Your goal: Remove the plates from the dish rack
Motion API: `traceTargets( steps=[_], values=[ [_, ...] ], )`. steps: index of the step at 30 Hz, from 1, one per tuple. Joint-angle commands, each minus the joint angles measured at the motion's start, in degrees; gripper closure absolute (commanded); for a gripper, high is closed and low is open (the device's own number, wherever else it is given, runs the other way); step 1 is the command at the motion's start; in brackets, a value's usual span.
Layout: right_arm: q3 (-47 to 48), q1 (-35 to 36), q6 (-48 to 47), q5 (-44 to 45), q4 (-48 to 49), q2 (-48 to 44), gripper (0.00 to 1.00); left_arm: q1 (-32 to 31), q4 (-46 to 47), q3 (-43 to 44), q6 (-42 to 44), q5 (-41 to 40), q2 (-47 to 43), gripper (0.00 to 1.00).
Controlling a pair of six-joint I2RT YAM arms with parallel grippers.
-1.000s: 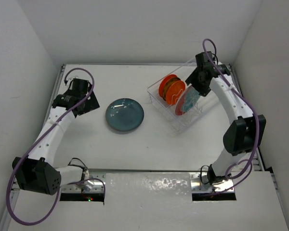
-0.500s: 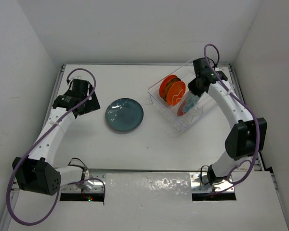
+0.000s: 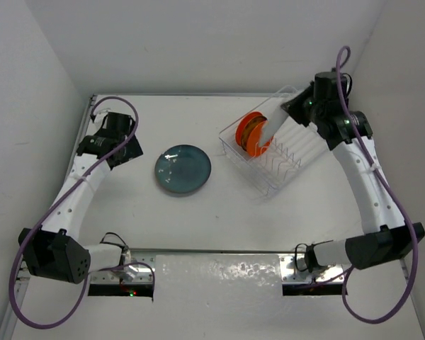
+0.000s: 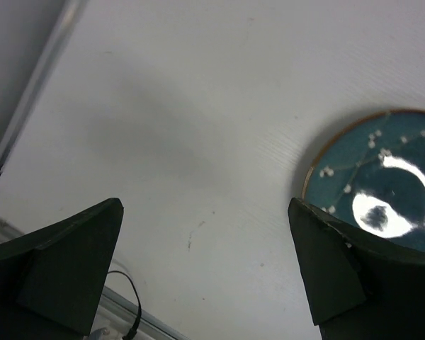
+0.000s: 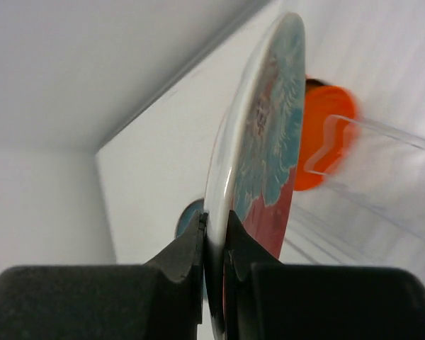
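Lifted red plate [image 3: 271, 126] now partly covers orange plate [image 3: 248, 132].

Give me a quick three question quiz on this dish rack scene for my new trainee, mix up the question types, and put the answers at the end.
1. True or false: the dark teal plate stands in the dish rack.
2. What is the right gripper shut on? A) the dark teal plate B) the red patterned plate C) nothing, it is open
3. Fill in: the left gripper has its jaws ____, holding nothing.
Key: 1 false, it lies flat on the table; 2 B; 3 open.
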Motion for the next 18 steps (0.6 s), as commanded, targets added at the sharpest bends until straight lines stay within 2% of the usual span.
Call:
traceTargets(
  steps=[1,2,3,4,5,6,7,10,11,12,14,18],
  values=[
    [7.3,4.0,-11.8,-27.7,27.1,8.2,1.00,0.7,-9.6,4.7,-12.0,-14.2,1.2,0.00],
    [19.3,8.7,-22.3,-30.3,22.1,12.0,1.00,1.6,-10.8,5.4,-14.2,-17.0,1.2,0.00],
    [27.1,12.0,-29.3,-30.2,15.1,15.9,1.00,1.9,-11.7,5.8,-17.3,-17.6,0.7,0.00],
    [34.6,15.3,-35.2,-23.8,7.5,19.7,1.00,2.2,-13.2,6.1,-18.6,-17.9,0.5,0.00],
    [46.9,20.2,-40.4,-21.1,-3.0,26.7,1.00,2.6,-13.5,6.4,-19.4,-17.9,0.3,0.00],
    [50.2,21.8,-46.2,-19.2,-5.7,29.2,1.00,2.7,-13.6,6.5,-20.3,-17.6,-0.6,0.00],
    [51.0,22.8,-48.3,-18.6,-7.0,30.5,1.00,3.0,-13.8,6.4,-20.8,-17.3,-0.9,0.00],
    [39.0,28.0,-59.1,-14.6,-0.5,27.4,1.00,3.8,-14.0,4.9,-22.5,-16.7,-3.0,0.00],
    [32.5,31.0,-65.2,-13.0,1.3,25.4,1.00,4.0,-13.7,3.1,-22.6,-16.2,-3.7,0.00],
    [30.7,32.7,-68.0,-13.0,2.1,25.1,1.00,4.1,-13.3,2.0,-22.6,-15.9,-5.3,0.00],
    [29.5,36.6,-74.2,-11.0,2.5,25.7,1.00,4.1,-12.6,-0.9,-22.7,-15.5,-6.9,0.00],
    [29.2,40.6,-79.4,-8.1,3.1,29.2,1.00,4.2,-13.1,-3.8,-22.7,-15.4,-9.2,0.00]
  ],
)
